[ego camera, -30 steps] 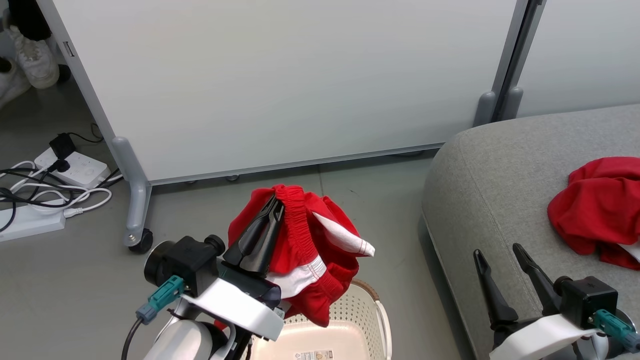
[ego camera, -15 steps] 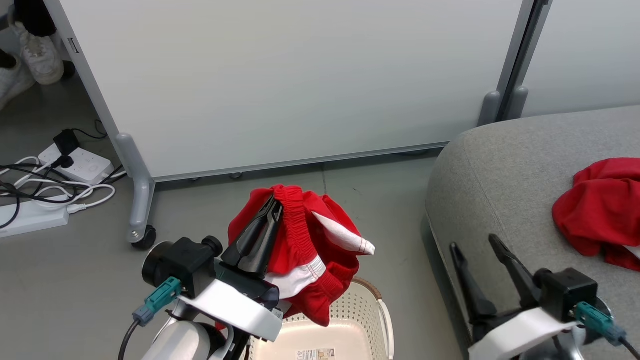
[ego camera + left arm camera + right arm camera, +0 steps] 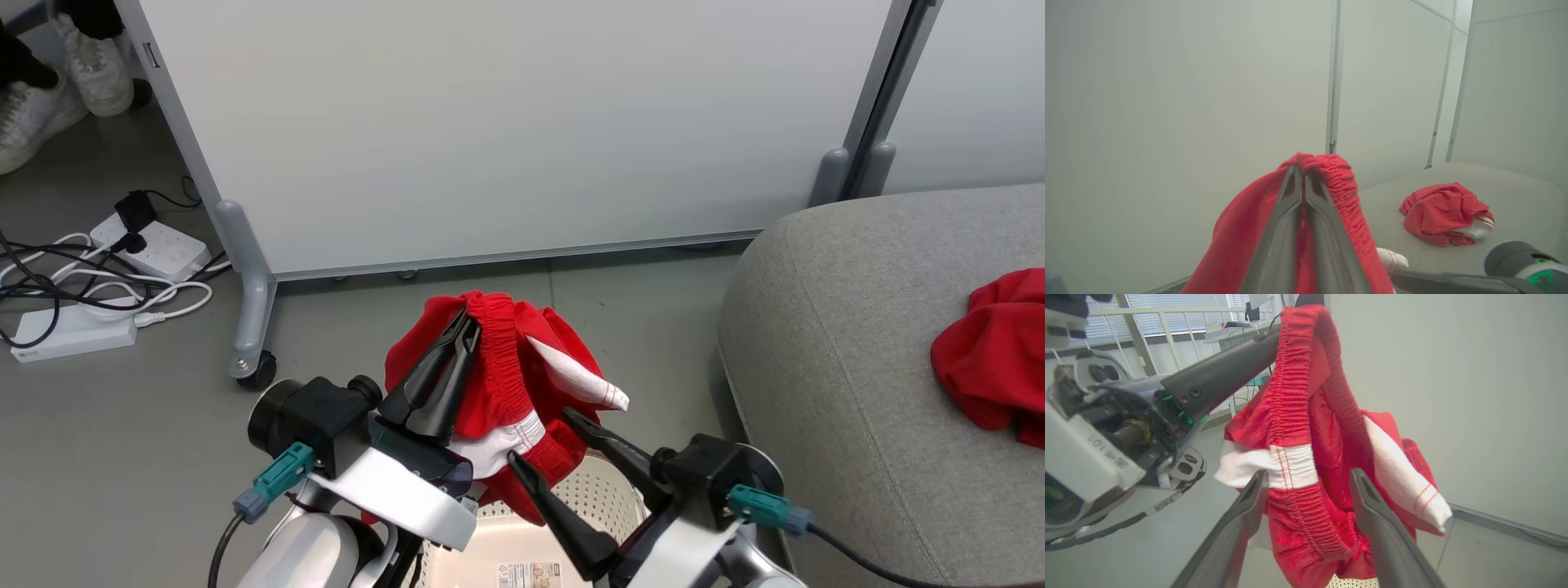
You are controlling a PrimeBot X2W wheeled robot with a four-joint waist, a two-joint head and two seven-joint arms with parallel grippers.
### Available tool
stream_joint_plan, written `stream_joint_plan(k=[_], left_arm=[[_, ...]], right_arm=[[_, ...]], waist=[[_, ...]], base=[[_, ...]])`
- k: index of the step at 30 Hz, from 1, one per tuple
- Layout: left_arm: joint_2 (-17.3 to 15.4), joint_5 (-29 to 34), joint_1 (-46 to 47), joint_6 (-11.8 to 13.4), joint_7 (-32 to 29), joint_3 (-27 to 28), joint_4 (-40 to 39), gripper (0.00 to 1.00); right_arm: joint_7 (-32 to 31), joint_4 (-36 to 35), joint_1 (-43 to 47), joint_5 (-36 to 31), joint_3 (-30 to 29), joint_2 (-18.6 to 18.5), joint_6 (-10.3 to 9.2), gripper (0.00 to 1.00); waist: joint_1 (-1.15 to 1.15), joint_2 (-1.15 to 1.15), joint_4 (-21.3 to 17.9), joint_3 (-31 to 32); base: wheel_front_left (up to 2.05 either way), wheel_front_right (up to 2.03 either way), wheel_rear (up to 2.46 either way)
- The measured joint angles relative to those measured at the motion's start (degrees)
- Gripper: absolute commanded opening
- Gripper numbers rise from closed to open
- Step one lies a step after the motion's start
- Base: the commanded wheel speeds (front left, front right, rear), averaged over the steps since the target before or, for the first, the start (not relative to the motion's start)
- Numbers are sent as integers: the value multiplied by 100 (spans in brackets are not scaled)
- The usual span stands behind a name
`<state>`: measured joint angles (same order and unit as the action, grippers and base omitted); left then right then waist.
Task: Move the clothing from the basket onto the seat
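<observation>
Hanging long-axis-down over the basket (image 3: pixel 608 490), the clothing (image 3: pixel 498 384) is clamped at waistband by left gripper (image 3: pixel 461 339), w/ right gripper (image 3: pixel 540 436), fingers apart, straddling its lower fold; seat (image 3: pixel 833 367) off right.

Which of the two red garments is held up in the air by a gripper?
The clothing pinched in the shut left gripper above the basket. The other red garment lies loose on the grey seat.

Red clothing (image 3: pixel 506 367) hangs bunched above cream basket (image 3: pixel 596 502), beside grey seat (image 3: pixel 833 343).
</observation>
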<state>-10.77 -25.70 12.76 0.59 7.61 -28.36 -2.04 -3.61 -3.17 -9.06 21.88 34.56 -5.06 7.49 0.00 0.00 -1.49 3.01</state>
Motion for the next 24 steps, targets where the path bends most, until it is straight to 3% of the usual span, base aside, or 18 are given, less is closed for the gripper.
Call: stream_joint_plan(k=[9, 11, 12, 21, 22, 23, 24], left_arm=[[49, 37, 76, -10, -3, -146, 19, 0], [58, 37, 86, -10, -3, -166, 25, 0], [58, 37, 90, -11, -3, -172, 30, 0], [59, 35, 98, 1, 18, -200, 63, 0], [58, 36, 100, 7, 23, -200, 63, 16], [57, 37, 101, 16, 23, -200, 64, 88], [59, 43, 101, 55, 33, -193, 63, 100]], right_arm=[[34, 993, -771, 423, 1022, -132, 0, 100], [102, 1170, -894, 446, 1078, -115, 0, 20], [151, 1230, -940, 482, 1095, -110, 0, 0], [495, 1517, -1159, 646, 1144, -87, 0, 0], [544, 1526, -1163, 646, 1106, -91, 0, 0], [597, 1534, -1168, 648, 1067, -94, 0, 0], [642, 1540, -1179, 647, 1016, -94, 0, 0]], waist=[[0, 0, 75, -37], [0, 0, 85, -36], [0, 0, 90, -36], [0, 0, 92, -37], [0, 0, 89, -36], [0, 0, 86, -36], [0, 0, 83, -36]], base=[[0, 0, 0], [0, 0, 0], [0, 0, 0], [0, 0, 0], [0, 0, 0], [0, 0, 0], [0, 0, 0]])
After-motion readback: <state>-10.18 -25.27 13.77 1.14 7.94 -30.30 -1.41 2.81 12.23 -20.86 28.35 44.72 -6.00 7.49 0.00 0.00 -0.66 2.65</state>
